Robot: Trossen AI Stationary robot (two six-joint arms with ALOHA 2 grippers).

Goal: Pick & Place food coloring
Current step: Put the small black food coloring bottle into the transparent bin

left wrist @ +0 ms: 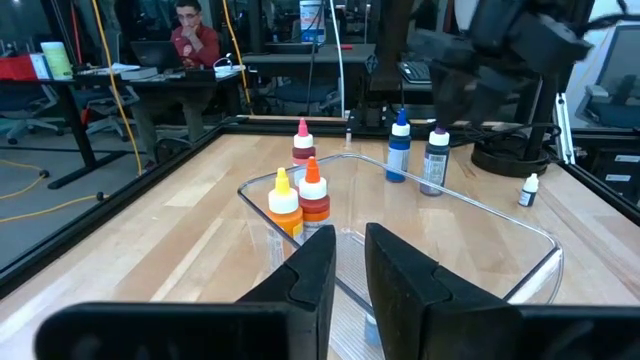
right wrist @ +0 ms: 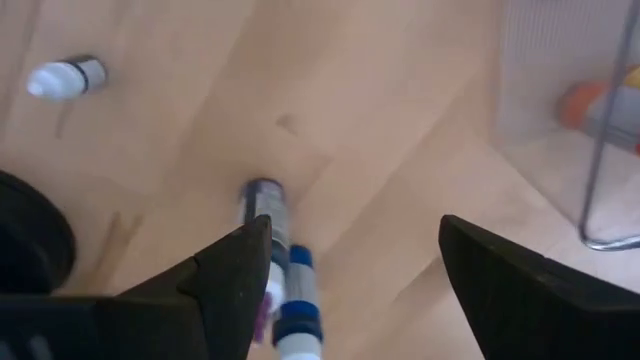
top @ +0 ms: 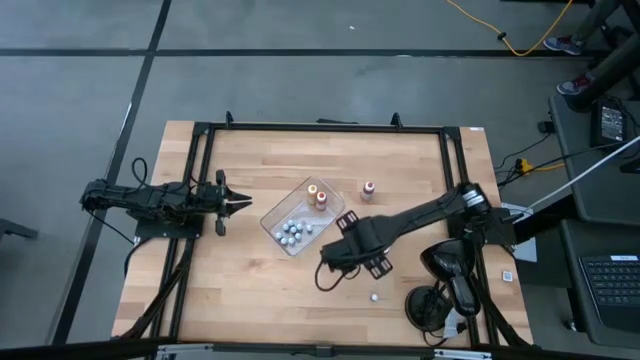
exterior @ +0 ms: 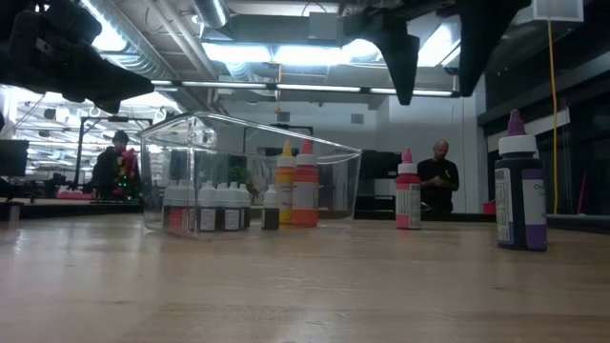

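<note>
Wooden desk (top: pixel 240 270) seen from above, with both arms over it. The left end effector (top: pixel 243 201) hangs near the desk's left edge, well apart from the clear plastic tray (top: pixel 275 215); its fingers (left wrist: pixel 318 262) stand close together with only a narrow gap and hold nothing. The right end effector (top: pixel 334 257) hangs over the desk just beside the tray's near corner; in the right wrist view its fingers (right wrist: pixel 235 268) are spread wide and empty, above a purple-capped bottle (right wrist: pixel 262 200) and a blue-capped bottle (right wrist: pixel 297 300) standing side by side on the desk.

The food coloring is split between tray and desk. Inside the tray, a cluster of small pale-capped bottles (top: pixel 292 232) stands at the near end, and a yellow bottle (left wrist: pixel 284 204) and an orange bottle (left wrist: pixel 314 194) stand upright, touching, at the far end. A pink-capped bottle (top: pixel 368 190) stands alone on the desk beyond the tray. A tiny white bottle (top: pixel 374 296) sits on the desk nearer the front edge, apart from the others; the left wrist view shows it standing upright.

In the low view the purple bottle (exterior: pixel 519 191) stands upright at the right, with the tray (exterior: pixel 191 133) to its left. Persons show in the room behind the desk.
</note>
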